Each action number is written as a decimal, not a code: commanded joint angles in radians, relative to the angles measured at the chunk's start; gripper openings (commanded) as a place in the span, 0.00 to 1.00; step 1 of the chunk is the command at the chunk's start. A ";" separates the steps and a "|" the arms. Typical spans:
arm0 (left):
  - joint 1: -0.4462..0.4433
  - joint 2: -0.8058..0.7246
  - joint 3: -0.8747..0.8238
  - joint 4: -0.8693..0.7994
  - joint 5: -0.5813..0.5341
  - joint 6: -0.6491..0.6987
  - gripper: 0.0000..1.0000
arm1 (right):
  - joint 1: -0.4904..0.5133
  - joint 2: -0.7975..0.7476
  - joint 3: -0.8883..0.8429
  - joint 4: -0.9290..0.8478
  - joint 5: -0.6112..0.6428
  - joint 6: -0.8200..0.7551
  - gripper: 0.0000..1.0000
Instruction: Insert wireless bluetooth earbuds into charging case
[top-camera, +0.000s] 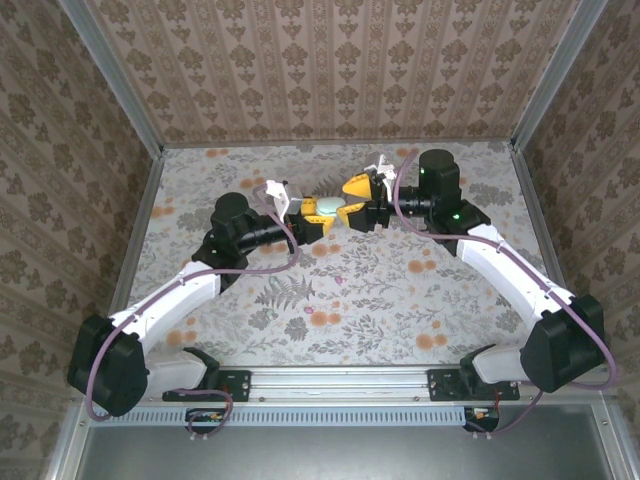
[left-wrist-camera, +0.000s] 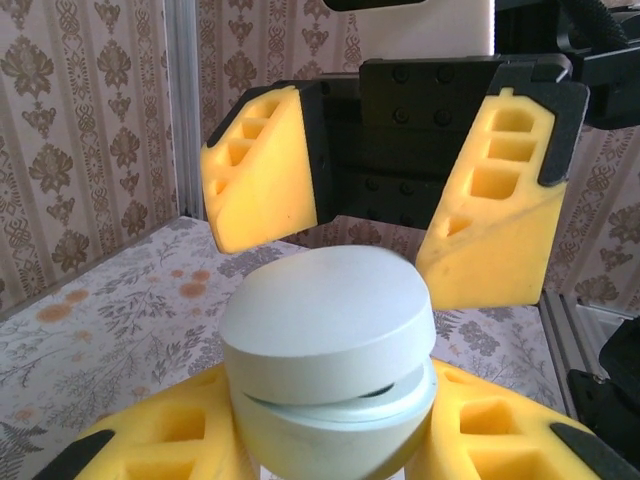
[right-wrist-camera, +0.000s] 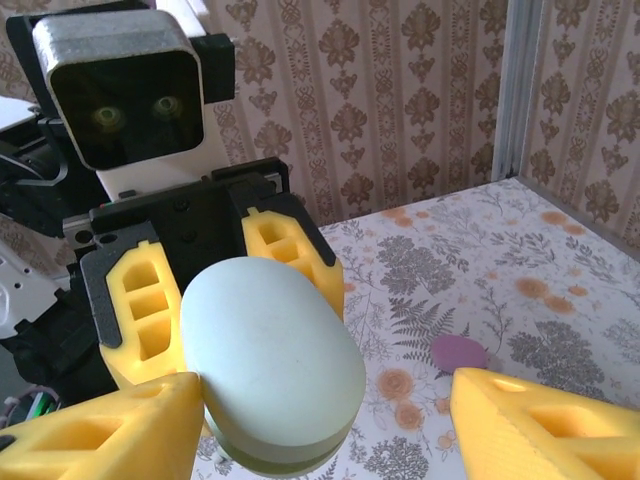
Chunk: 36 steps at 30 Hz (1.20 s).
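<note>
A mint oval charging case (left-wrist-camera: 325, 340) is held off the table, with my left gripper (left-wrist-camera: 330, 445) shut on its lower half. Its lid sits slightly ajar, showing a thin dark gap. My right gripper (right-wrist-camera: 325, 415) stands open facing it, and the case (right-wrist-camera: 270, 360) lies between its yellow fingers, close against the left one (right-wrist-camera: 100, 435). In the top view the two grippers meet at mid-table, left (top-camera: 316, 213) and right (top-camera: 357, 198), with the case (top-camera: 331, 208) between them. A tiny pink earbud (right-wrist-camera: 458, 352) lies on the floral table, also seen from above (top-camera: 340, 282).
The floral table (top-camera: 400, 310) is walled by patterned panels with metal corner posts (right-wrist-camera: 520, 90). The right gripper's fingers (left-wrist-camera: 265, 170) hang just above and behind the case in the left wrist view. Both arms' bases sit at the near edge.
</note>
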 joint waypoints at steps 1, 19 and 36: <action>-0.012 -0.022 -0.003 0.019 0.045 0.020 0.33 | -0.004 0.022 0.041 0.047 0.064 0.038 0.68; -0.012 -0.022 -0.038 0.048 -0.028 0.001 0.33 | -0.003 0.051 0.144 -0.010 0.047 0.223 0.71; 0.169 0.001 -0.211 0.413 -0.045 -0.179 0.32 | -0.051 0.090 0.183 -0.571 0.354 0.359 0.43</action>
